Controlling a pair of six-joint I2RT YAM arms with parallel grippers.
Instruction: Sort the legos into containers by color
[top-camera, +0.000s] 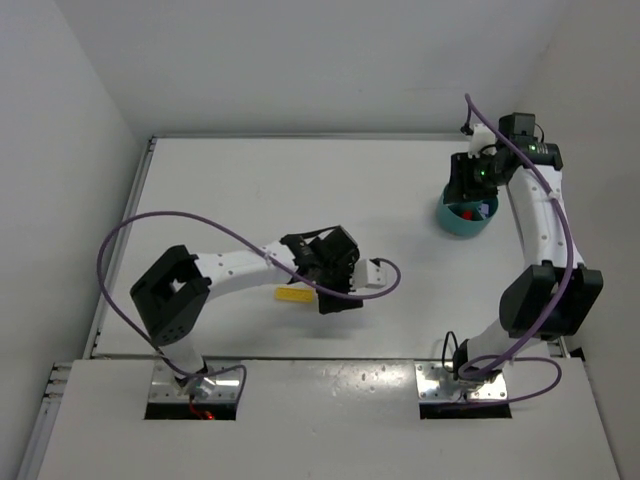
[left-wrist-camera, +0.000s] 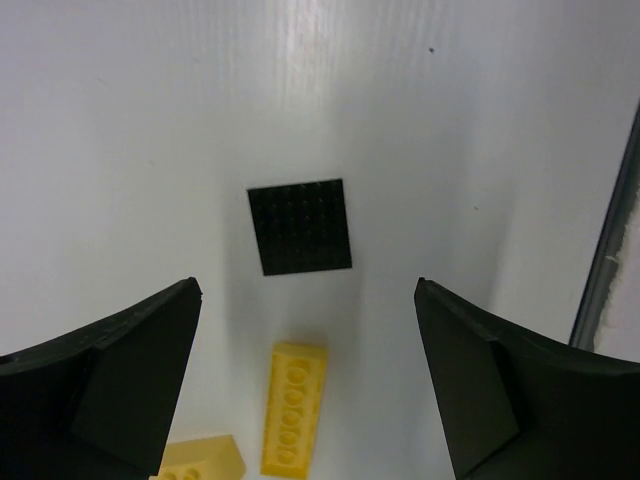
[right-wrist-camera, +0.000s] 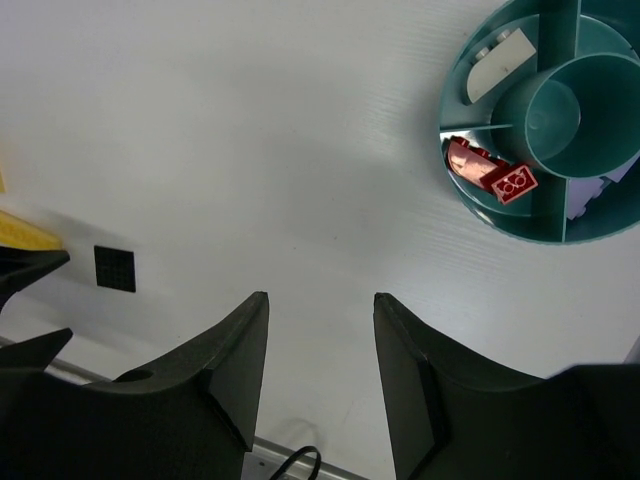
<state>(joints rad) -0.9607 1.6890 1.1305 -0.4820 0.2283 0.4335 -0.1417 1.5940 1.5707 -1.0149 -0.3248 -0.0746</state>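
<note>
Clearly, the square black plate (left-wrist-camera: 300, 227) lies flat, studs up.

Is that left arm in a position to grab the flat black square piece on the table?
Probably yes. The left gripper is open and aimed at the black plate, with nothing resting on or against it; the yellow brick lies apart, nearer the gripper. The plate lies flat, so pinching it might be fiddly.

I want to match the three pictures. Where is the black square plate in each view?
Top external: not visible; the left arm probably hides it.
Left wrist: black plate at centre, flat on the table, beyond the open fingers.
Right wrist: small, near the left edge.
Shared landmark: the yellow brick beside it.
</note>
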